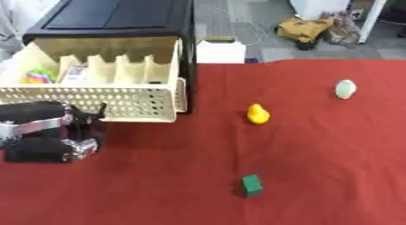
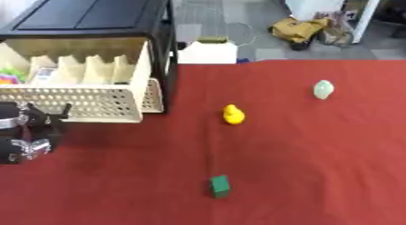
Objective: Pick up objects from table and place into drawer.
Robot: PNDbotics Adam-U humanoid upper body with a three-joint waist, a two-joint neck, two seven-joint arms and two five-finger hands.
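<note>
A cream drawer [image 1: 119, 103] stands pulled out of a black cabinet [image 1: 119, 15] at the table's far left. Between its dividers lie a multicoloured toy [image 1: 37, 76] and a white packet [image 1: 75, 73]. On the red cloth rest a yellow duck [image 1: 258, 114] in the middle, a pale green rounded object [image 1: 345, 89] far right, and a green block [image 1: 252, 185] near the front. My left hand [image 1: 79, 131] hovers just in front of the drawer's perforated front, low left, open and with nothing in it. My right hand does not show.
A white box [image 1: 219, 51] stands on the floor beyond the table's far edge, beside the cabinet. A tan bag [image 1: 305, 28] lies further back. The red table [image 1: 333, 174] stretches out to the right and front.
</note>
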